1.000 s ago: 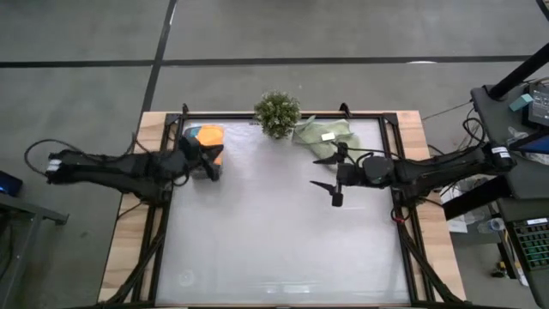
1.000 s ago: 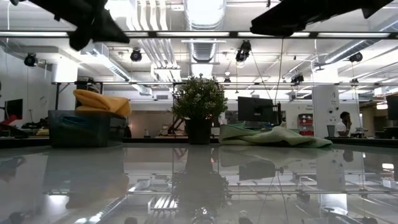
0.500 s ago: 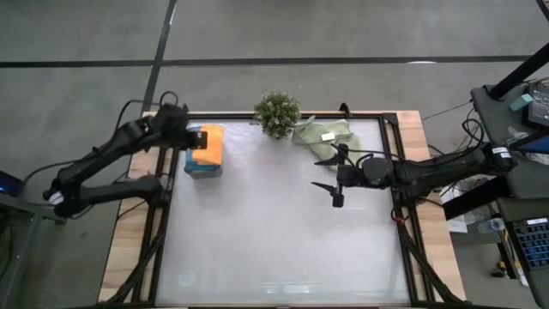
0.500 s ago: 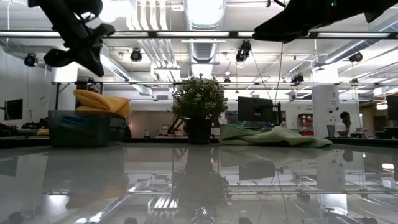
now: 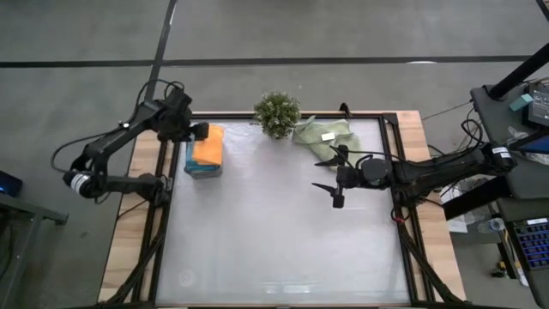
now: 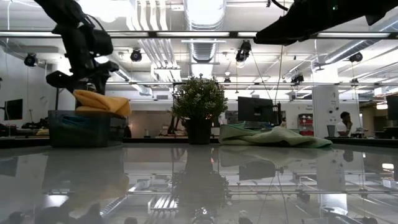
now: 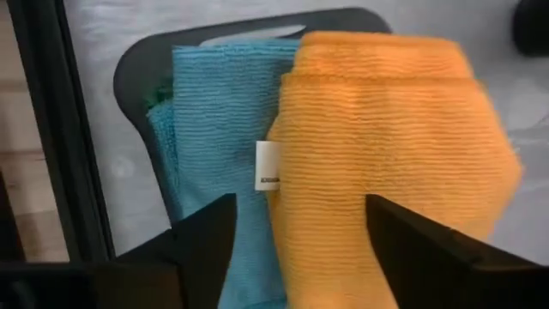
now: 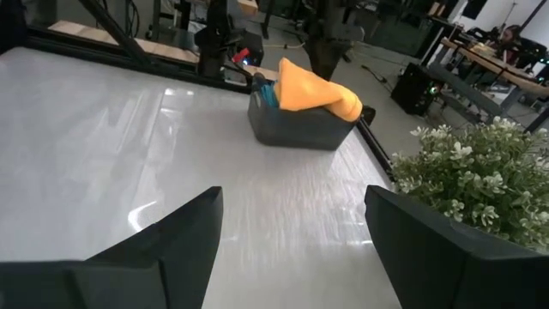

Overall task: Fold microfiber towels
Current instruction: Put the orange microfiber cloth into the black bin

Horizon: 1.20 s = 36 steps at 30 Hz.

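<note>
Just below the left end effector (image 5: pixel 199 131), at the far left corner of the tabletop (image 5: pixel 274 232), an orange towel (image 5: pixel 208 144) lies folded on top of a teal-blue towel (image 7: pixel 214 146), and both rest in a dark grey tray (image 5: pixel 194 168). The left wrist view shows the two fingers of this end effector spread apart, one over the blue towel and one over the orange towel, and nothing is between them, so the towel is released. A small white tag (image 7: pixel 268 166) shows at the edge where the orange towel covers the blue one. In the low view the left end effector (image 6: pixel 84 78) hangs right above the orange towel (image 6: pixel 102 101), very close to it. The right end effector (image 5: pixel 330 176) hovers over the right part of the tabletop with its fingers (image 5: pixel 322 160) opened wide and empty. Beyond it, toward the far edge, a pale green towel (image 5: pixel 324 134) lies crumpled and unfolded, with a white tag on top. Just beside this towel, on the side of the tray, stands a small bushy plant (image 5: pixel 277 112) in a dark pot. The tray with the orange towel is well apart from the right end effector, across the tabletop.
</note>
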Available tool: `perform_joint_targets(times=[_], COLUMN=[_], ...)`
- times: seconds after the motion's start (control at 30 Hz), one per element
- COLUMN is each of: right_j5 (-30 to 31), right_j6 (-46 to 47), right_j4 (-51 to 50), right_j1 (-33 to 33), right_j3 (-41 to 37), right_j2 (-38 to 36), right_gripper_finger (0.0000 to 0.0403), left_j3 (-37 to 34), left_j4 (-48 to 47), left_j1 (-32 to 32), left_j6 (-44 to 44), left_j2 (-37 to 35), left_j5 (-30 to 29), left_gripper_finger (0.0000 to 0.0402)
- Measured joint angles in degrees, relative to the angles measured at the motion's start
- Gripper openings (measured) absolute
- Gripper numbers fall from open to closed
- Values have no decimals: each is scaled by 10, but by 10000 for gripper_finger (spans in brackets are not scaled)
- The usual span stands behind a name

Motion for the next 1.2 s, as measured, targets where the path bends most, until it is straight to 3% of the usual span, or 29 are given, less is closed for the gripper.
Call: perform_joint_targets(times=[0.17,0.4,0.6,0.97,1.2], right_j5=[0,2,2,2,2], right_j6=[-5,-7,-7,-7,-7], right_j4=[0,0,0,0,0], right_j1=[-1,-1,-1,-1,-1], right_j3=[0,0,0,0,0], right_j2=[0,0,0,0,0], right_gripper_finger=[274,274,274,274,274], left_j3=[-2,-4,-17,-23,-24], left_j4=[2,3,5,6,0], left_j1=[6,2,-6,-7,-7], left_j6=[19,50,52,50,47], left_j2=[37,57,46,4,-25], left_j5=[32,96,96,68,23], left_gripper_finger=[266,241,181,12,8])
